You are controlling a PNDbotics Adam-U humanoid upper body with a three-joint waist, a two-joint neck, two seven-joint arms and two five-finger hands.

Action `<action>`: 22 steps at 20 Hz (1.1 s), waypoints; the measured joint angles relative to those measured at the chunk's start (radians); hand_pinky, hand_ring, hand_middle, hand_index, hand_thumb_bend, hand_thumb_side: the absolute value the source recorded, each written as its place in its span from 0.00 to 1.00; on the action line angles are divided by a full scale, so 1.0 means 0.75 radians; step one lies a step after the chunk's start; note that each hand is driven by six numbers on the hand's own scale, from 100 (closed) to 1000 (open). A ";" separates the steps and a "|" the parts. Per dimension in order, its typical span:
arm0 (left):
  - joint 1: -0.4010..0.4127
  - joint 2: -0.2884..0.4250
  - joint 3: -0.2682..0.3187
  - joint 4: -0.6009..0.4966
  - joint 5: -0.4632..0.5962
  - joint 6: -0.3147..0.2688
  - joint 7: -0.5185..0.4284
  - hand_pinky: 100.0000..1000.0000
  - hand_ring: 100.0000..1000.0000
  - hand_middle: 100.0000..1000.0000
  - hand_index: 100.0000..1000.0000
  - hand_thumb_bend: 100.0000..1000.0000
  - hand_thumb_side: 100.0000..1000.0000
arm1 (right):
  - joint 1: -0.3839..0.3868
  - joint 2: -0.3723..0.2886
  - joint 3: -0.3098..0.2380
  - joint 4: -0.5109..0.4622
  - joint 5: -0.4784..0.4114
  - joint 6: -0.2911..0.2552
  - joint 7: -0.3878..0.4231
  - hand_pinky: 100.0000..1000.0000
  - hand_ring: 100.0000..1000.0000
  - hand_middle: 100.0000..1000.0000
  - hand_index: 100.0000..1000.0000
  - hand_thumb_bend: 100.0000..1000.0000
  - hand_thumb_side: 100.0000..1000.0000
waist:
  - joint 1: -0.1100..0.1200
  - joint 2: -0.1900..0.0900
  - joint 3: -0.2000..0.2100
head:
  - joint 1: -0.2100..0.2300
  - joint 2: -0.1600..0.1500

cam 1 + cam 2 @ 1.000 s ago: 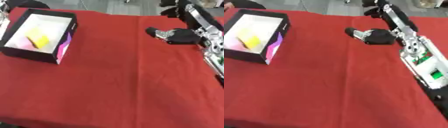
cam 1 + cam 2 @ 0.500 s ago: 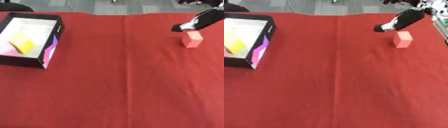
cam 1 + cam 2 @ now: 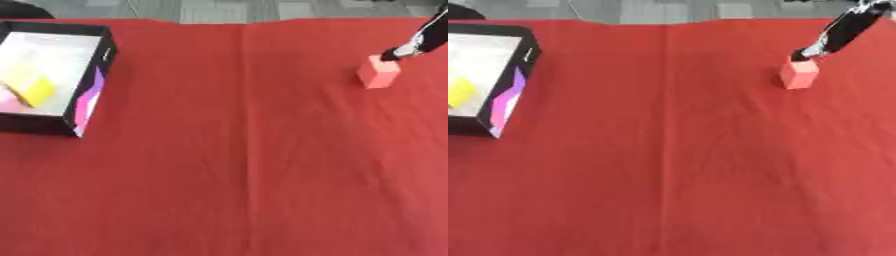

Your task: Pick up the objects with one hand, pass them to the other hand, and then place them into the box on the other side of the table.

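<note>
A salmon-pink block [image 3: 799, 75] stands on the red cloth at the far right. My right hand [image 3: 837, 32] comes down from the upper right corner as a dark narrow shape, and its tip hovers above the block. Most of the hand is cut off by the edge of the view. A black box [image 3: 86, 102] with a white inside sits at the far left, with a yellow block [image 3: 37, 91] lying in it. My left hand shows in neither view.
The red cloth [image 3: 245, 165] covers the whole table, with a crease running down the middle between box and block. Grey floor shows beyond the far edge.
The camera has shifted, so the whole picture moved. One second ago my right hand covered the block's spot; it has since moved down and right, leaving the block standing in view.
</note>
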 measured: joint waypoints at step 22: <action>-0.015 -0.028 -0.005 -0.049 0.030 0.022 0.013 0.72 0.66 0.72 0.73 0.31 0.61 | 0.048 -0.017 -0.054 0.230 0.408 -0.129 -0.089 0.98 0.93 0.86 0.85 0.53 0.03 | 0.000 0.083 0.094 | -0.105 -0.077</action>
